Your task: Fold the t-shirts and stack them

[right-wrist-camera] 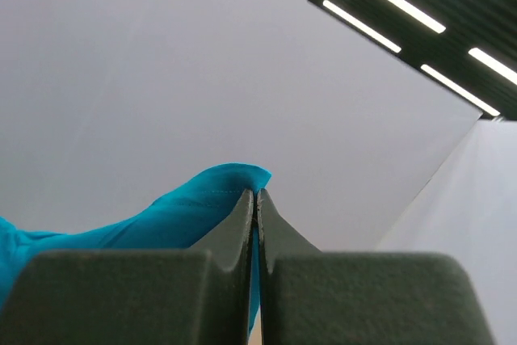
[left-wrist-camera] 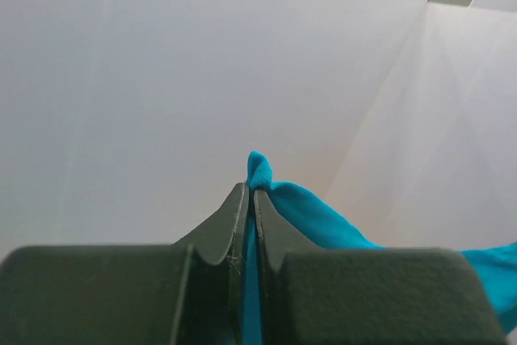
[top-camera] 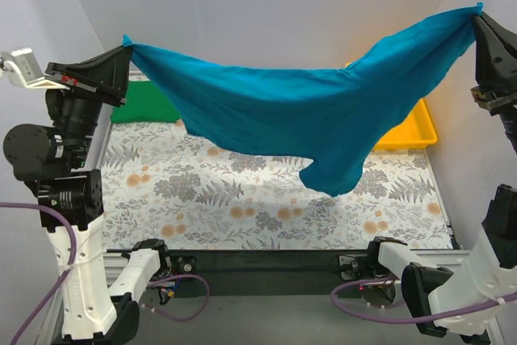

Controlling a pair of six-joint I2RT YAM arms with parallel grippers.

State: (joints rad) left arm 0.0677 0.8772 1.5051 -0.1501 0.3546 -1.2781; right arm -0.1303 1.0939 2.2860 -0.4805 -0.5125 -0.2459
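The teal-blue t-shirt hangs stretched in the air between both arms, sagging in the middle above the floral table. My left gripper is shut on its left corner, high at the left. In the left wrist view the teal-blue t-shirt pokes out past the pinched left gripper. My right gripper is shut on the opposite corner, high at the right. The right wrist view has the teal-blue t-shirt trailing left from the closed right gripper. The green t-shirt lies at the back left, partly hidden.
A yellow plastic tray sits at the back right, mostly behind the hanging cloth. The floral tablecloth covers the table. White walls enclose the back and both sides.
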